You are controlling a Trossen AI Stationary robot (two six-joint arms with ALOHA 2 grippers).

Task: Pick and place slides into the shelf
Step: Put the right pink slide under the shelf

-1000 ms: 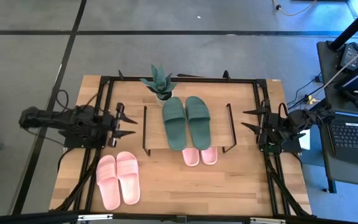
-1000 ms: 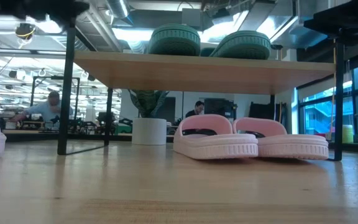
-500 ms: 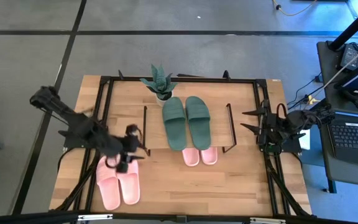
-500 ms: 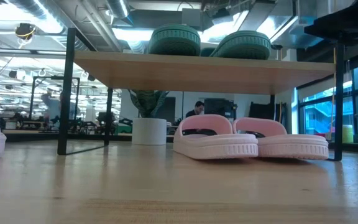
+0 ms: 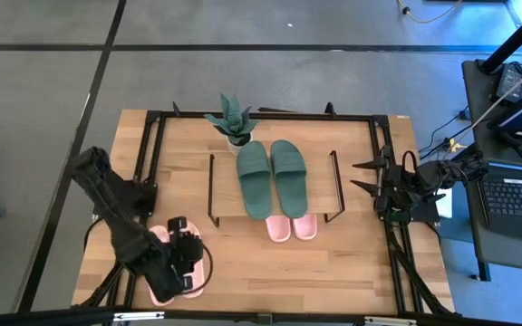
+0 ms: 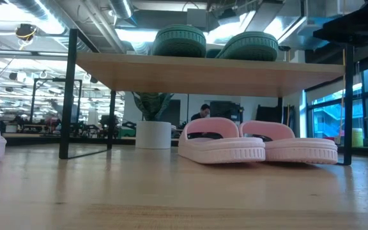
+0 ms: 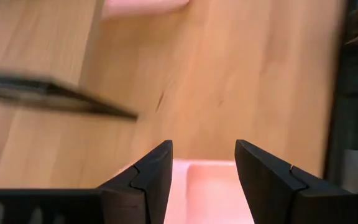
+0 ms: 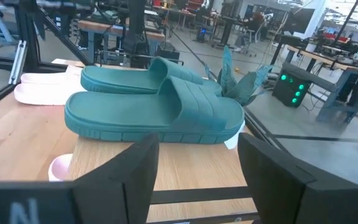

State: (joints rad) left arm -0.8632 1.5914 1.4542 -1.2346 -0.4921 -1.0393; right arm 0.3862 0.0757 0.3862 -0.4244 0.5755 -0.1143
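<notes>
A dark green pair of slides (image 5: 271, 177) lies on the shelf's top board (image 5: 320, 195). One pink pair (image 5: 291, 226) sits on the table under that board, also seen in the low view (image 6: 257, 144). Another pink pair (image 5: 166, 281) lies at the table's near left, partly hidden by my left arm. My left gripper (image 5: 191, 258) hangs open above it, pointing steeply down. In its wrist view the fingers (image 7: 204, 155) stand apart, with a pink slide (image 7: 207, 196) showing below them. My right gripper (image 5: 362, 176) waits open at the right edge, level, facing the shelf (image 8: 197, 162).
A potted plant (image 5: 232, 118) stands behind the shelf at the far side. The shelf's thin black wire legs (image 5: 212, 190) stand between the near-left pair and the space under the board. Bare tabletop (image 5: 279, 272) lies in front of the shelf. A black frame (image 5: 152, 136) rims the table.
My left arm has swung from the table's left edge toward the near edge and has tipped from level to steeply downward. It now hangs over the near-left pink pair, still open. The slides have kept their places.
</notes>
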